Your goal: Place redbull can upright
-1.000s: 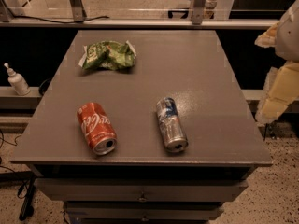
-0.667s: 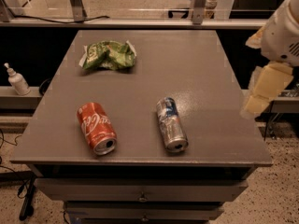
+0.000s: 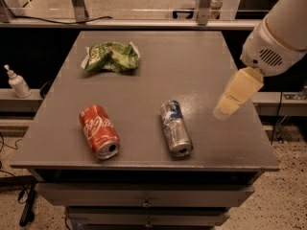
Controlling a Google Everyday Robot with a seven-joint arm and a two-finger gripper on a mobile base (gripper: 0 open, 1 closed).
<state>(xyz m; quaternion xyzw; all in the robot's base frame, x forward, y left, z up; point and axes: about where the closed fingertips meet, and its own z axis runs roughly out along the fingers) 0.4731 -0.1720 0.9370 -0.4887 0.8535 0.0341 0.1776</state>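
Observation:
The redbull can (image 3: 175, 127) is a slim silver and blue can lying on its side near the front middle of the grey table (image 3: 192, 66), its open end toward the front edge. My gripper (image 3: 230, 102) hangs above the table's right side, to the right of the can and apart from it. It holds nothing that I can see. The white arm (image 3: 276, 37) reaches in from the upper right.
A red Coca-Cola can (image 3: 99, 131) lies on its side at the front left. A crumpled green chip bag (image 3: 111, 56) lies at the back left. A white pump bottle (image 3: 18, 82) stands on a ledge left of the table. Drawers sit under the tabletop.
The arm and gripper have moved left, from beyond the table's right edge to over its right side. The cans and bag have not moved.

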